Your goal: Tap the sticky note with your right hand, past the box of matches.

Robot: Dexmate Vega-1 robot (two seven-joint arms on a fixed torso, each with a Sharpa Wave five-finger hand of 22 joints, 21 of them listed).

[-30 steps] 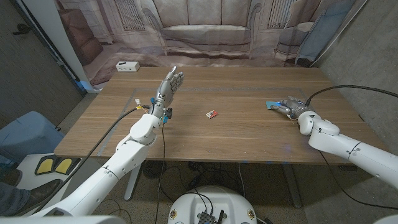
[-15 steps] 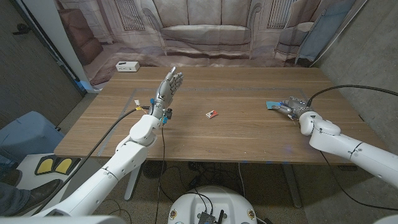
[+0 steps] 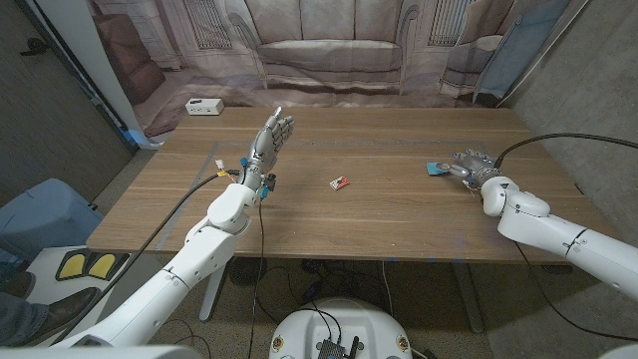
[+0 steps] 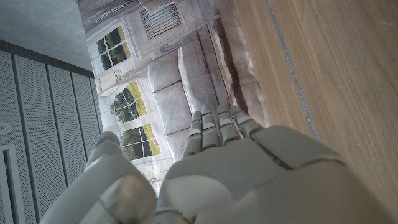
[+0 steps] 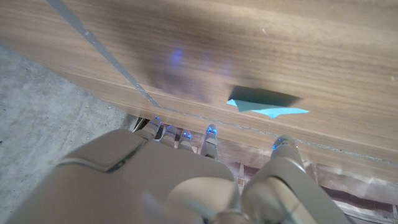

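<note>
Because the sticky note (image 3: 437, 169) is only a thin blue paper square, it will be light and limp, apt to slide or curl if pushed sideways, so my guess is that a tap should come straight down on its flat middle rather than at the lifted corner seen in the right wrist view (image 5: 267, 107). It lies on the table (image 3: 379, 214) near the right edge, well apart from the box of matches (image 3: 342, 182) at the middle. The right hand (image 3: 476, 167) sits just beside the note, fingers spread apart and grasping nothing; whether a fingertip touches the paper I cannot tell. Compared with a second ago, this hand has risen a little, so more of the note now shows clear of the fingers. The left hand (image 3: 274, 135) is unchanged, standing upright over the table's left half, fingers extended together and empty.
</note>
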